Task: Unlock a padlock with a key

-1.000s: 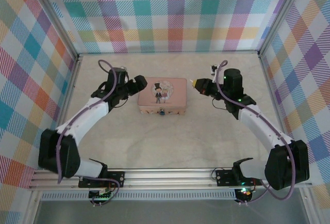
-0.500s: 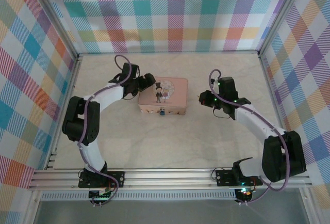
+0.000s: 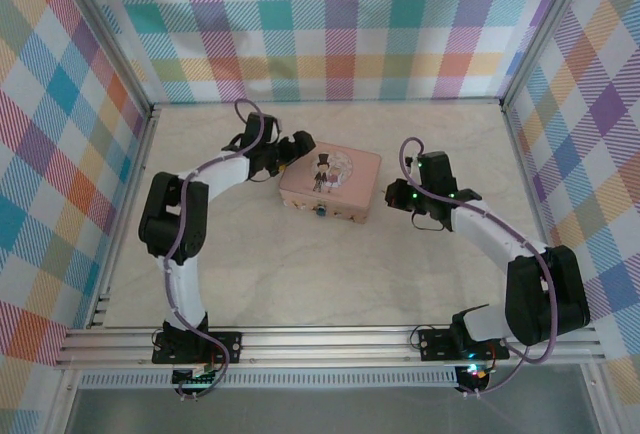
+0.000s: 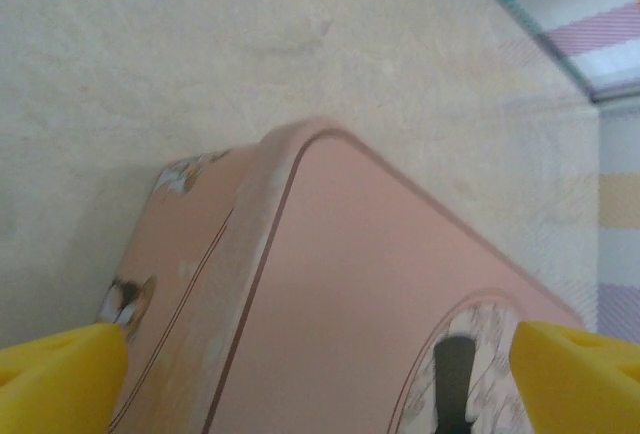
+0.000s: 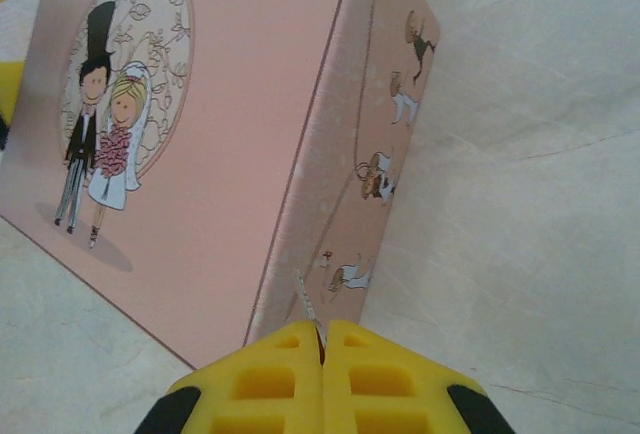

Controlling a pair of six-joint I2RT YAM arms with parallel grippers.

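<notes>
The padlock [image 3: 321, 211] is a tiny silvery and blue speck hanging at the front wall of the pink picture tin [image 3: 330, 184]. My left gripper [image 3: 292, 148] is at the tin's back left corner. In the left wrist view it [image 4: 320, 384] stands open, its yellow fingertips [image 4: 60, 379] wide apart on either side of the tin's lid [image 4: 350, 284]. My right gripper [image 3: 390, 192] sits just off the tin's right end. In the right wrist view it [image 5: 322, 339] is shut on a thin silvery key [image 5: 307, 304], whose blade pokes out toward the tin's side wall [image 5: 375, 144].
The tin lies turned at a slant in the middle of the pale marbled table [image 3: 330, 274]. Checked walls [image 3: 330, 24] and metal frame rails close in the back and both sides. Open tabletop lies in front of the tin, toward the arm bases.
The tin has slid to the right and turned clockwise. My left gripper followed it rightward at its back corner. My right gripper dropped lower, close to the tin's right end.
</notes>
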